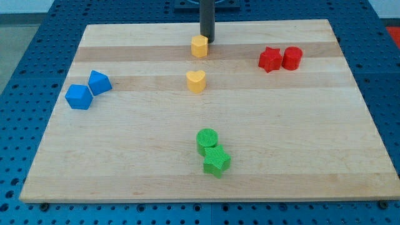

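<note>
My tip stands near the view's top centre, at the upper right side of a yellow hexagonal block, touching it or nearly so. Below that lies a yellow heart block. To the view's right sit a red star block and a red cylinder, side by side. On the view's left rest two blue blocks, one above and right of the other. Near the view's bottom centre a green cylinder touches a green star block.
The blocks lie on a light wooden board, which rests on a blue perforated table. The board's edges run close to the view's top and bottom.
</note>
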Controlling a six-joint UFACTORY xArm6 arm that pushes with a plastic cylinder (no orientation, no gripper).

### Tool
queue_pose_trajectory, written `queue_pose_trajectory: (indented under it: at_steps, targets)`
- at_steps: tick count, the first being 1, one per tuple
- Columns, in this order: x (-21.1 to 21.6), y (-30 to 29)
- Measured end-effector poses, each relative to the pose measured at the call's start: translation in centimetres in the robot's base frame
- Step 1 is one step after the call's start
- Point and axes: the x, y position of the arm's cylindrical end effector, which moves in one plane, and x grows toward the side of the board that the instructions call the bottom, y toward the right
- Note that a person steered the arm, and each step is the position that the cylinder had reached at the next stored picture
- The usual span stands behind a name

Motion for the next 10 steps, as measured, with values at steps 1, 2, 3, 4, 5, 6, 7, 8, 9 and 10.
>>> queue_pose_trajectory:
  at_steps: [1,2,3,4,5,6,7,8,9,10]
  targets:
    - [1.1,0.0]
    - [-0.8,-0.1]
    - [-1.4,-1.0]
    - [-1.0,-1.9]
    - [0.0,-2.0]
    - [1.1,-2.0]
    - [2.4,-2.0]
    - [4.0,-2.0]
    - [5.8,-2.0]
    - [7.4,-2.0]
